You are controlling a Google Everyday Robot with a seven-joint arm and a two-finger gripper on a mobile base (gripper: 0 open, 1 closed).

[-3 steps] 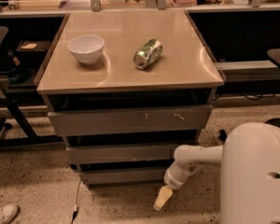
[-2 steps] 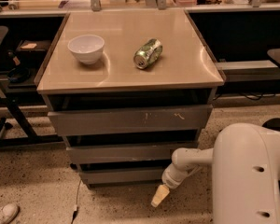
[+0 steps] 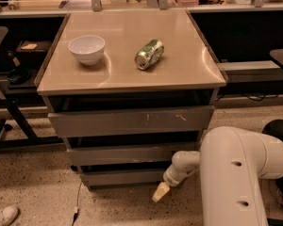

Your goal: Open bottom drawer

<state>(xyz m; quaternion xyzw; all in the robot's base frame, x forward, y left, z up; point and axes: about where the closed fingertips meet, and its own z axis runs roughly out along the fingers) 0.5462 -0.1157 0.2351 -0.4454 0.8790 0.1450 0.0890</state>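
Note:
The bottom drawer (image 3: 125,177) is the lowest grey front strip of the cabinet, and it sits flush under the plain middle front (image 3: 127,153). The larger top front (image 3: 132,120) has pale scratch marks. My gripper (image 3: 160,191) has a cream tip on a white wrist. It hangs low at the bottom drawer's right end, just in front of and slightly below its front strip. Whether it touches the drawer cannot be seen. My big white arm (image 3: 236,178) fills the lower right.
A white bowl (image 3: 86,48) and a green can (image 3: 149,54) lying on its side rest on the beige cabinet top (image 3: 132,74). A black chair frame (image 3: 9,112) stands at the left. A cable (image 3: 77,206) trails on the speckled floor, and a white shoe (image 3: 2,215) lies at the lower left.
My gripper has moved a little left and down, closer to the bottom drawer's right end. The arm has swung further into view. The drawers have not moved.

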